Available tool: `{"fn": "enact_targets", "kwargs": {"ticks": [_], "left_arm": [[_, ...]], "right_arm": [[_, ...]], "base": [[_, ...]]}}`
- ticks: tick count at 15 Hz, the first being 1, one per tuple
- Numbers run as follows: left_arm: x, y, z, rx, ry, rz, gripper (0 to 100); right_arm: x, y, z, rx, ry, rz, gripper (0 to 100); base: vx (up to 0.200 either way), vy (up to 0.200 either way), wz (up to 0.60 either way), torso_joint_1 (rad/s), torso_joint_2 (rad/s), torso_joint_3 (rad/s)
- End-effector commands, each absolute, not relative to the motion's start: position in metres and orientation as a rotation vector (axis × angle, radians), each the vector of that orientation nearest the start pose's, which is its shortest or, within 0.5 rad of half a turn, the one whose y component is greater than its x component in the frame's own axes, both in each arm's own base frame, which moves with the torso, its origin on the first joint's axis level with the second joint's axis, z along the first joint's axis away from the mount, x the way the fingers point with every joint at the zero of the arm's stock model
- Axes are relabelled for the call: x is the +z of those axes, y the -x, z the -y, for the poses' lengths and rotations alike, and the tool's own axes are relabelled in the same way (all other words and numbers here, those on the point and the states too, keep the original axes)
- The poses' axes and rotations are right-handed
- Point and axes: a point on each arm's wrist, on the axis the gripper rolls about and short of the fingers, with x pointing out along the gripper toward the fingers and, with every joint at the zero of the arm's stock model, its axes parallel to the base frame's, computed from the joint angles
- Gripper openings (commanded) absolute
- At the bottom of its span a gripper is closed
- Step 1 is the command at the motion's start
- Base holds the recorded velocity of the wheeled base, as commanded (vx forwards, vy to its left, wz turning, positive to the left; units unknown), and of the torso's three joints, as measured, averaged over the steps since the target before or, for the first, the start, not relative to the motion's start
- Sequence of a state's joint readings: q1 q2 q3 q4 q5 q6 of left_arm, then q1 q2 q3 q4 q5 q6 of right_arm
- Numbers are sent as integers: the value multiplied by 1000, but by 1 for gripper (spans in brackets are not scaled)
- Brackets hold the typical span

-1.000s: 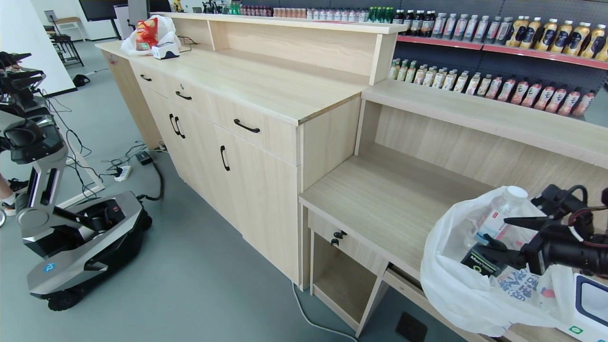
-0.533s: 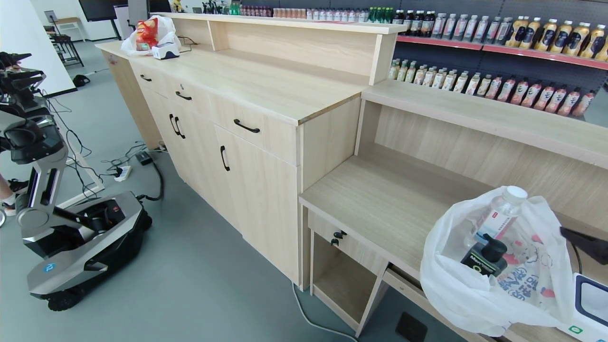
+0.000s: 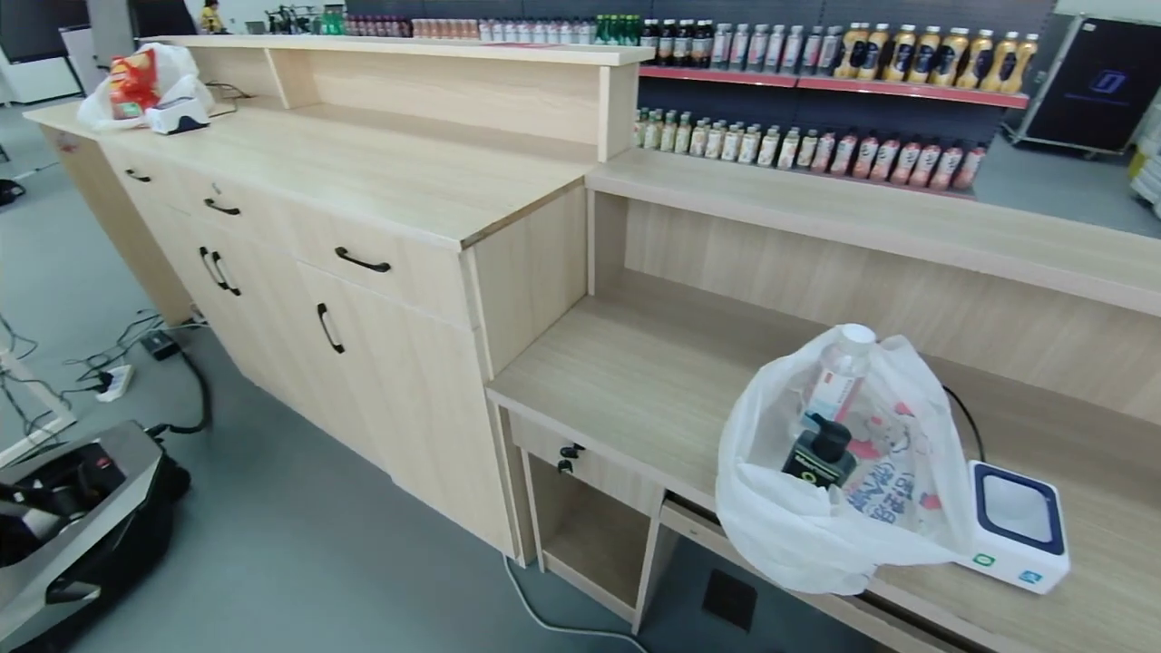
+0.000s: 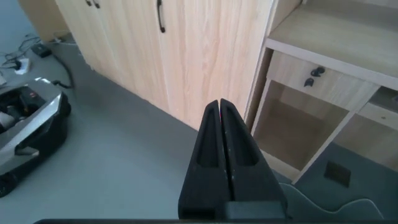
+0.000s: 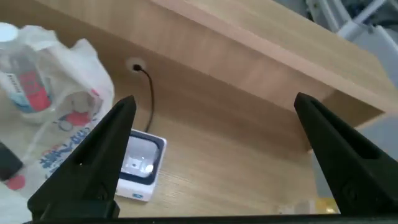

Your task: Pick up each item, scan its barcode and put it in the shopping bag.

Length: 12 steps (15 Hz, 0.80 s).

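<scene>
hanging above the lower desk (image 3: pixel 635 372), my right hand (image 5: pixel 214 102) had its fingers spread wide apart and gripped nothing. under it lay the scanner (image 5: pixel 140 165), its cable (image 5: pixel 148 93) running to a hole near the back panel (image 3: pixel 816 290). the shopping bag (image 3: pixel 843 517) stood at the desk's front edge, its belly bulging a little past the lip, with the scanner just beside it on the right and also close to that edge. inside the bag a water bottle (image 3: pixel 839 372) stood upright and a black pump bottle (image 3: pixel 819 453) sat lower, in front of it. bare desk ran from the bag's left side to the wall of the tall cabinet (image 3: pixel 531 263), and more lay between the bag and the back panel. my left hand (image 4: pixel 221 124) had its fingers pressed together, empty, held up above desk height, pointing toward the cabinet and the open compartment (image 4: pixel 292 134) beneath the small drawer (image 4: pixel 317 78).

a second before, my right hand was at the bag's mouth, right by the black pump bottle; half a second before, it was off to the bag's right. the whole head view had shifted since then, so the camera had turned; bag, bottles and scanner kept their places on the desk.
</scene>
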<state>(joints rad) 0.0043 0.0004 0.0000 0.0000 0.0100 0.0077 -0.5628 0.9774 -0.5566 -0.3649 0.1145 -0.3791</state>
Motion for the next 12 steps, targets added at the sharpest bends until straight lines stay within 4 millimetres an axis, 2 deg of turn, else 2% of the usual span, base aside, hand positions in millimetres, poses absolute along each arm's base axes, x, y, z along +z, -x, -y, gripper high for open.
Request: {"fn": "enact_targets", "kwargs": {"ticks": [1, 3, 6, 9, 12], "left_arm": [[75, 23, 0, 15, -8, 0, 0], [75, 23, 0, 15, -8, 0, 0], [75, 23, 0, 15, -8, 0, 0], [75, 23, 0, 15, -8, 0, 0], [75, 23, 0, 15, -8, 0, 0]], "right_arm": [[256, -103, 63, -478, 327, -113, 100], [258, -103, 65, -540, 294, -162, 100], [248, -105, 71, -689, 198, -228, 100], [243, -112, 78, -712, 175, -261, 100], [216, -128, 97, -754, 23, -353, 100]], "base": [[0, 0, -600, 2, 7, 12], [0, 0, -600, 7, 2, 2], [0, 0, -600, 1, 2, 2], [0, 0, -600, 2, 2, 2], [0, 0, 0, 0, 0, 0]]}}
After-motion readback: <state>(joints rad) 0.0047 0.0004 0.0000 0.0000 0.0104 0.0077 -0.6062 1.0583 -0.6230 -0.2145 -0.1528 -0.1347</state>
